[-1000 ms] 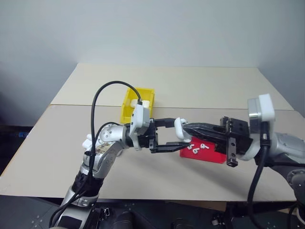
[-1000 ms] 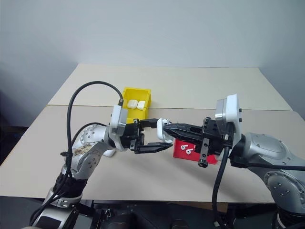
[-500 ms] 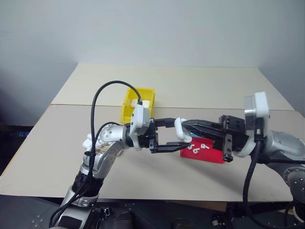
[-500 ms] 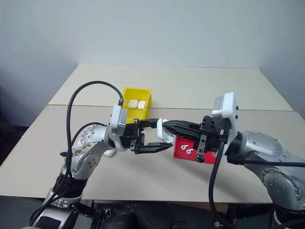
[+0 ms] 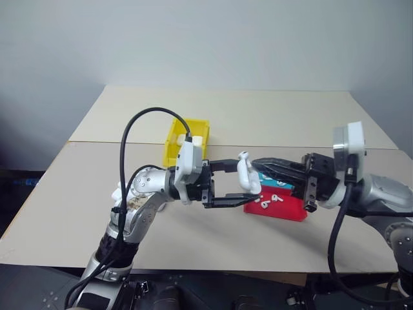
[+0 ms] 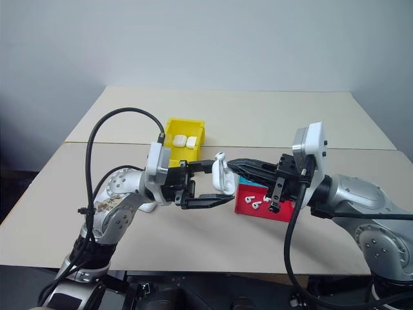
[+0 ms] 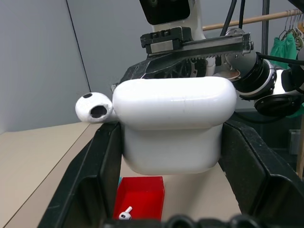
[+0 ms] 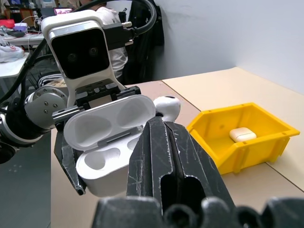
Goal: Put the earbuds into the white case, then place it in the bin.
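My left gripper [image 5: 247, 181] is shut on the white case [image 5: 246, 179] and holds it in the air over the table's front half. The case's lid is flipped open [image 8: 107, 124], and the wells I can see look empty. My right gripper [image 5: 255, 162] comes in from the right, shut on one of the earbuds [image 5: 244, 156] at the case's upper edge. In the right wrist view that earbud [image 8: 166, 108] sits beside the open lid. Other earbuds [image 5: 264, 203] lie on a red tray [image 5: 288, 210]. The yellow bin [image 6: 169, 128] stands behind my left arm.
Two closed white cases [image 6: 185, 140] lie in the bin. A corner of a teal tray [image 6: 249, 183] shows behind the red one. The beige table [image 5: 258, 116] stretches far back, with a seam running across it.
The right gripper's tip has shifted slightly, so the earbud now shows above the case's top edge. The left gripper and the case have kept still.
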`<action>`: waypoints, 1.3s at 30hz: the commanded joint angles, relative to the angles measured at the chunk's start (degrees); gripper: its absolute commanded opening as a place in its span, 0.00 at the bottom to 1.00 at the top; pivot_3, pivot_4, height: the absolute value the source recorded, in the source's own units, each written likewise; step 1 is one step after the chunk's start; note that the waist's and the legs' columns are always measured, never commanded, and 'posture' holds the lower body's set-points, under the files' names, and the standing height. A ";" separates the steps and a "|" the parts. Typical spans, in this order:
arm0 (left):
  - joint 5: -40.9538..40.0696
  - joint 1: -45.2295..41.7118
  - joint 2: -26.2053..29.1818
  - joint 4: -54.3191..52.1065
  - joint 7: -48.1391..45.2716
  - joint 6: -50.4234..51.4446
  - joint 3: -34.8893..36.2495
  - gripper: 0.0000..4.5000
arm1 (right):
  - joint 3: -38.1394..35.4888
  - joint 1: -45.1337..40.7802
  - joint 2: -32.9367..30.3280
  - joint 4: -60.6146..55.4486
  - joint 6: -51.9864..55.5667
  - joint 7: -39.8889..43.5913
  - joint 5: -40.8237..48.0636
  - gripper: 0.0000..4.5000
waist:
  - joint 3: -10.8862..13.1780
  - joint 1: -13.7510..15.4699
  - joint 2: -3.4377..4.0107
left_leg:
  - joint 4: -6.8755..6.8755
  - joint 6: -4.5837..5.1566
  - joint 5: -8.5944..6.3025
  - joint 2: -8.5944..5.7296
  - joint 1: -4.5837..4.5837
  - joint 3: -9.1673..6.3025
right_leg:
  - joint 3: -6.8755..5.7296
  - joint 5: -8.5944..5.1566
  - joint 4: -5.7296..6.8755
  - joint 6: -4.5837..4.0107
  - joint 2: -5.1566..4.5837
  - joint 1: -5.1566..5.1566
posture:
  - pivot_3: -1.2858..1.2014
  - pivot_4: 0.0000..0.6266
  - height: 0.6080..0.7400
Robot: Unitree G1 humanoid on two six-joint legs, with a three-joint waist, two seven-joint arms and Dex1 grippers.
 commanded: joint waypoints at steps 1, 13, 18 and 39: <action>-1.10 -0.03 0.13 -2.36 -0.04 -0.44 0.45 0.62 | -1.94 -0.45 -0.32 -0.82 -0.78 0.19 0.33 0.01 | 0.00 0.01 0.00 | 0.00 0.00 0.00 0.00 0.00 0.00 | 0.00 0.00 0.00 0.00 0.00 0.00 | 0.52 0.24 1.00; -0.26 -0.13 0.43 -1.23 0.72 -0.90 0.91 0.62 | -3.86 0.48 -0.86 -0.64 -0.95 1.20 0.57 0.01 | 0.00 0.02 0.00 | 0.00 0.00 0.00 0.00 0.00 0.00 | 0.00 0.00 0.00 0.00 0.00 0.00 | 0.52 0.24 1.00; -0.68 0.09 1.10 -1.17 1.31 -0.55 1.75 0.62 | -4.65 0.12 -2.38 1.40 -0.91 2.17 -1.47 0.01 | 0.00 0.02 0.00 | 0.00 0.00 0.00 0.00 0.00 0.00 | 0.00 0.00 0.00 0.00 0.00 0.00 | 0.52 0.24 1.00; -1.54 4.08 3.94 -2.35 0.01 0.23 1.64 0.62 | 35.34 -20.17 -15.31 28.11 -28.12 36.01 -54.75 0.68 | 0.02 -0.85 0.04 | -0.02 0.00 0.00 0.02 -0.03 0.15 | 0.13 0.00 0.04 0.00 0.00 -0.24 | 0.52 0.24 1.00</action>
